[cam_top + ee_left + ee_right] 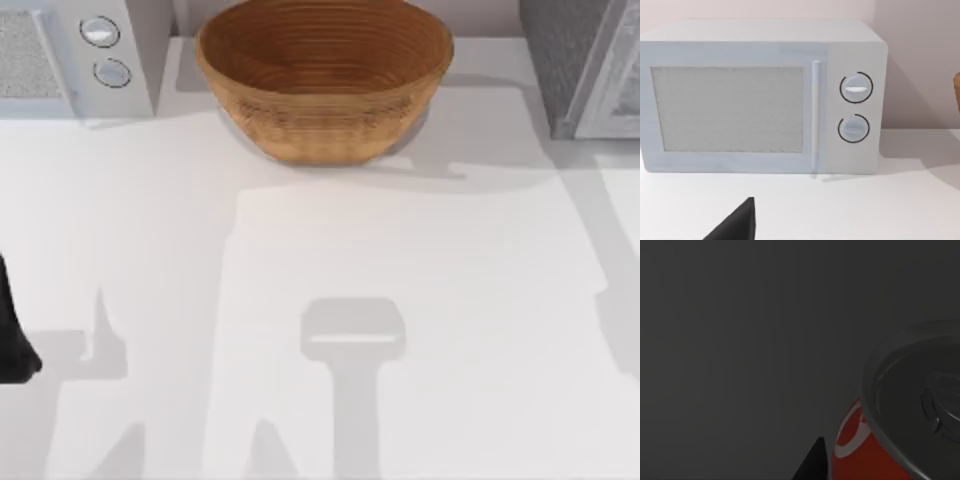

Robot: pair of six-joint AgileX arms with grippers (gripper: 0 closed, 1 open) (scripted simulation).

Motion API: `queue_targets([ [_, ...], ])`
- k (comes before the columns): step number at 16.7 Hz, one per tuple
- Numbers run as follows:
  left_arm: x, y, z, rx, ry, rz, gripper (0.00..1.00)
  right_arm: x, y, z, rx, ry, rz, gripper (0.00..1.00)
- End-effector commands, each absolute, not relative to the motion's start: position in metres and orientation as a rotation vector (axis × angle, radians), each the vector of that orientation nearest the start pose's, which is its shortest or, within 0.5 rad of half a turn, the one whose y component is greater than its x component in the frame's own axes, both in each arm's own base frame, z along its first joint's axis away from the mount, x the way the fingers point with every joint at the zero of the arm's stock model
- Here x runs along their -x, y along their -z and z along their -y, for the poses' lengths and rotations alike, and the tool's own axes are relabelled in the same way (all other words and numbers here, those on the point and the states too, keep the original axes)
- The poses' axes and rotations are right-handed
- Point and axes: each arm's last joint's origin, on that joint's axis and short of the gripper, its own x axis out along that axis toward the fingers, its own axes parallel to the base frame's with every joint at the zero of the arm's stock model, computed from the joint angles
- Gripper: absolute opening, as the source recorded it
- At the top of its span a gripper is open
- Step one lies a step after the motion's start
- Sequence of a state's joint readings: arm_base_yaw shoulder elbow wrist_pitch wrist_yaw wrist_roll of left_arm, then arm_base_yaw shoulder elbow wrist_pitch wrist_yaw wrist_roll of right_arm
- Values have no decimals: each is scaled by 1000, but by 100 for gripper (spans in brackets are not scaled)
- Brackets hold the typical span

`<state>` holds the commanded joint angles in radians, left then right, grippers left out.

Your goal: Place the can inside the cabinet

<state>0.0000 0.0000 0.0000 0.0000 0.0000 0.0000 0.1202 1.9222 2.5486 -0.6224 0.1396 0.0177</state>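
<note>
Top view: wicker bowl (322, 75) at 12 o'clock on the white table (400, 300); white microwave (75, 55) with two round knobs at 10 o'clock; grey speckled cabinet (575, 60) at 2 o'clock. Left arm (12, 335) sits at the table's 9 o'clock edge; its wrist view faces the microwave front, one dark fingertip (737, 225) showing, grip state cannot tell. Right wrist view is dim: the can (890, 430), silver top and red label, close beside a dark fingertip (812, 462); cannot tell whether it is gripped.
</note>
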Motion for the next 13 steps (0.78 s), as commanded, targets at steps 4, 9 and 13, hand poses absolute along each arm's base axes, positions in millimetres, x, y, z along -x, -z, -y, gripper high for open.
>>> queue_targets([
  [4, -106, -160, 1, 0, 0, 0, 100, -401, -533, -46, -4, 0, 3, 0],
  [9, -106, -160, 1, 0, 0, 0, 100, -406, -530, -45, -4, 0, 1, 0],
  [13, -106, -160, 1, 0, 0, 0, 100, -406, -530, -45, -4, 0, 1, 23],
])
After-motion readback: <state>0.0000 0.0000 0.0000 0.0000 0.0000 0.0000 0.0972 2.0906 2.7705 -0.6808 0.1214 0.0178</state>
